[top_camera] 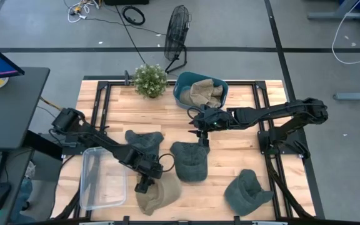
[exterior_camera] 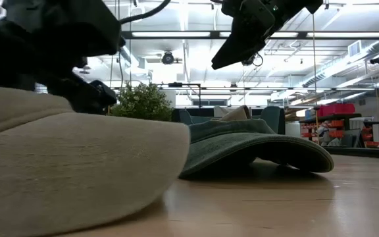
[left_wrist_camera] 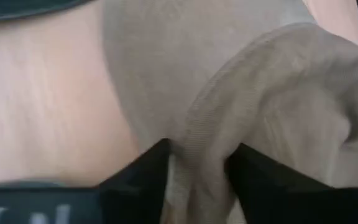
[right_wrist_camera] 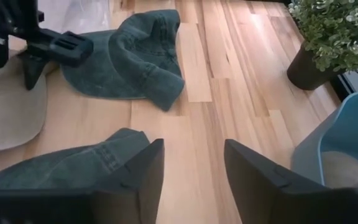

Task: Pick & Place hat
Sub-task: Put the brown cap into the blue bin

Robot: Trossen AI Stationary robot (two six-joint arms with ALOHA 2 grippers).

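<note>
A beige hat (top_camera: 159,196) lies on the wooden table near its front edge and fills the foreground of the low view (exterior_camera: 64,164). My left gripper (top_camera: 144,184) is down on the hat's far left part, closing on its cloth (left_wrist_camera: 197,177). A dark green hat (top_camera: 188,161) rests flat on the table in the middle (exterior_camera: 255,145). My right gripper (top_camera: 200,135) hovers open above its far edge (right_wrist_camera: 188,171), touching nothing. A blue bin (top_camera: 200,91) at the far edge holds another beige hat. My left gripper has a raised fold of the beige hat's cloth (left_wrist_camera: 207,149) between its two fingers (left_wrist_camera: 142,183). It comes from above, slanting from the table's left. The hat still lies on the table (exterior_camera: 110,197), not lifted.
Two more dark green hats lie on the table, one far left of centre (top_camera: 144,140) and one at the near right (top_camera: 247,192). A clear plastic container (top_camera: 103,178) sits by the left arm. A potted plant (top_camera: 150,80) stands beside the bin. Bare wood shows between the hats.
</note>
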